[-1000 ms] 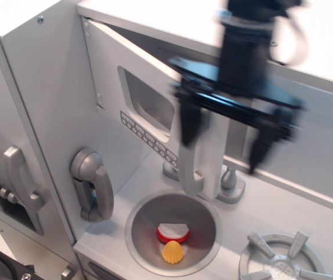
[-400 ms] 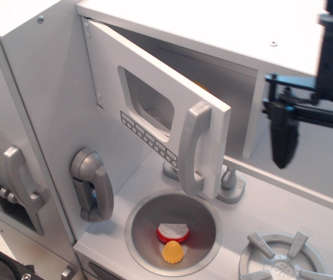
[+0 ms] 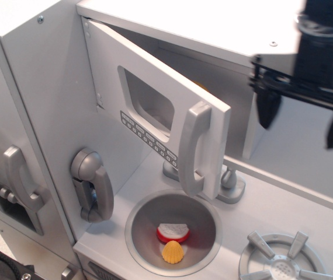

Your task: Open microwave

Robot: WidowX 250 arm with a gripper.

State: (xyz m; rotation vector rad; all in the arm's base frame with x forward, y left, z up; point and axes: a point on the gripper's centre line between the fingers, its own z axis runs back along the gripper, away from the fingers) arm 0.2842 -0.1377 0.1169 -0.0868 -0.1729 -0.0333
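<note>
One swung-out door marks the microwave (image 3: 155, 111) at centre frame as ajar, so with your gripper (image 3: 302, 122) spread empty at upper right, push its silver handle (image 3: 194, 149) wider only if needed.

The scene is lit brightly and evenly from above, with the top panel (image 3: 213, 26) nearly washed out to white. Soft shadows are cast inside the microwave (image 3: 155, 111) and sink (image 3: 140, 224). The gripper (image 3: 302, 118) is slightly smeared by motion blur; elsewhere focus is sharp.
</note>
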